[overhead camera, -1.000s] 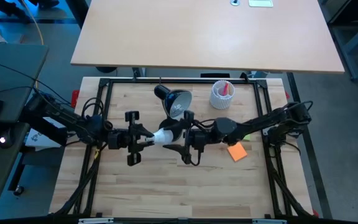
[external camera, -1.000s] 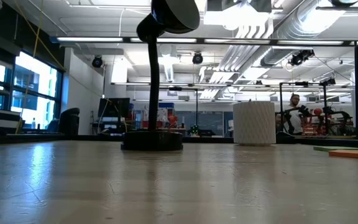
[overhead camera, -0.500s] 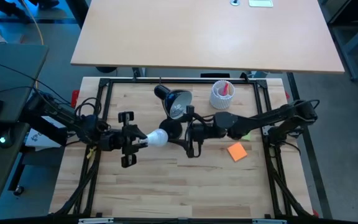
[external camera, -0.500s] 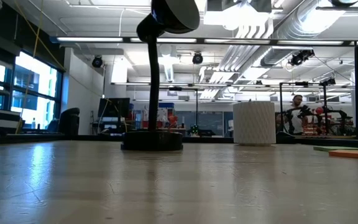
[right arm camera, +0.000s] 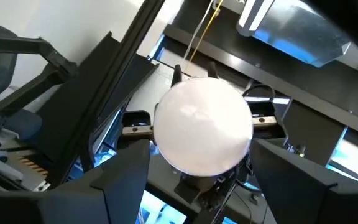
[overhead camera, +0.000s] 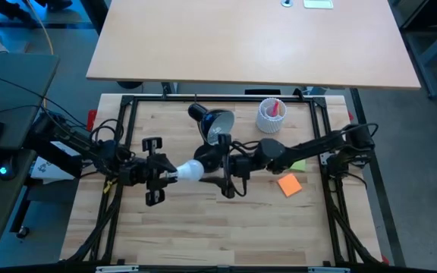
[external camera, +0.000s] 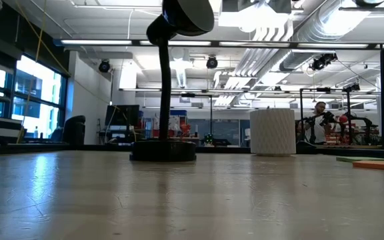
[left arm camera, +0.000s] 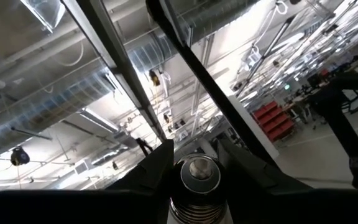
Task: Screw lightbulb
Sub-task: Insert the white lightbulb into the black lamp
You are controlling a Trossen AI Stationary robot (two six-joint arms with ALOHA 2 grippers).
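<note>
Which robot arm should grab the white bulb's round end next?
Probably the right. Its pincer is open, facing the lightbulb's round end, a finger on each side. The left pincer already grips the screw base.

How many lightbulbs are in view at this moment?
1. The lightbulb is held above the table's middle in the left claw, facing the right claw. The lamp shade's inside is visible.

White bulb, black lamp, pale wood all round.

The bulb shows white, its screw base silvery-grey with ridged threads. The lamp is black, glinting silver inside the shade. The cup is white and ribbed, something red inside. An orange pad lies on the light striped wood of the table, a green scrap near it. Both arms are dark.
</note>
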